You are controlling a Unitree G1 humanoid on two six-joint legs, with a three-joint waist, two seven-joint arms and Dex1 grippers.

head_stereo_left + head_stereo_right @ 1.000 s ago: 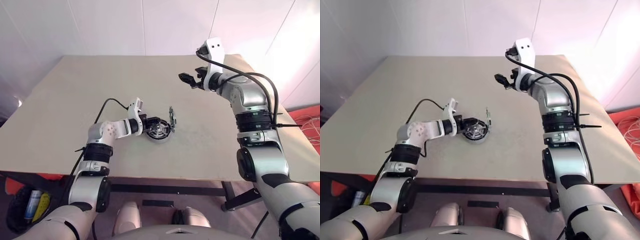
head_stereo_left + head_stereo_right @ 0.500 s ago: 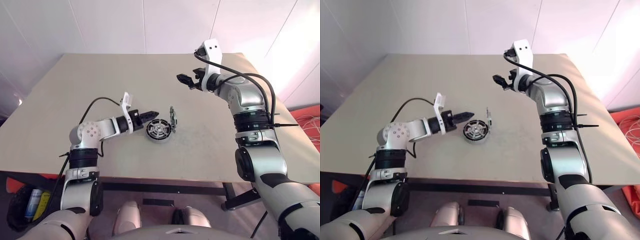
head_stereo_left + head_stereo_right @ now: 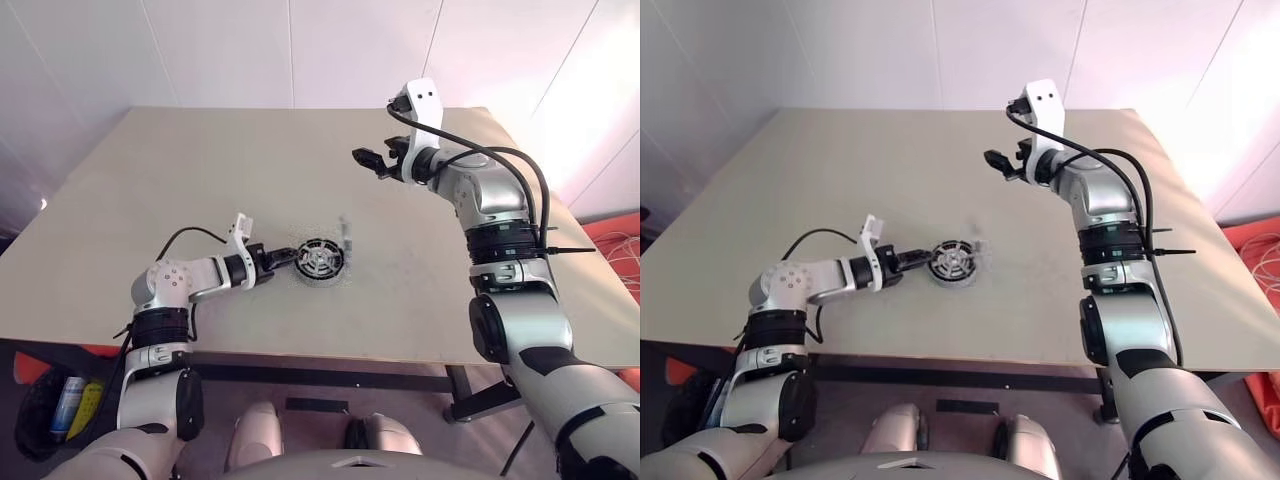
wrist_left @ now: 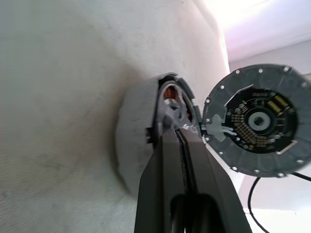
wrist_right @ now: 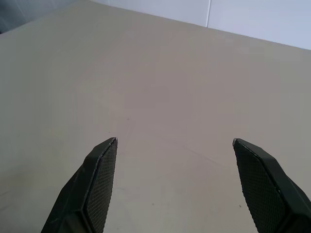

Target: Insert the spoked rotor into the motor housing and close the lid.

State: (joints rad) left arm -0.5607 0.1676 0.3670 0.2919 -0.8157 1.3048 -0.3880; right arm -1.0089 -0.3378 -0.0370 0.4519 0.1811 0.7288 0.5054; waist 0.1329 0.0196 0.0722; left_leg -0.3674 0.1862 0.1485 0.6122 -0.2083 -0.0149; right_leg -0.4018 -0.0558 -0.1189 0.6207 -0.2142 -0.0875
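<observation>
The motor housing (image 3: 320,262) lies near the middle of the table, copper windings showing at its rim (image 4: 167,92). Silver-grey spokes around a silver hub show in its open top, so the spoked rotor (image 3: 953,261) appears to sit inside. The lid (image 4: 255,121) stands upright at the housing's far right edge, its circuit-board face turned toward my left gripper; it is blurred in the left eye view (image 3: 345,236). My left gripper (image 3: 290,254) is shut and empty, low over the table, its tips at the housing's left rim (image 4: 181,133). My right gripper (image 3: 370,161) hangs open and empty, high over the back of the table (image 5: 175,145).
The beige table (image 3: 200,170) carries nothing else. A black cable (image 3: 190,238) loops from my left wrist. Below the table's left front corner is a dark bin with a blue and yellow item (image 3: 60,405). White walls close the back.
My left gripper has pulled back off the housing to the left, its shut tips now at the housing's rim. The lid now looks blurred. The right arm has not moved.
</observation>
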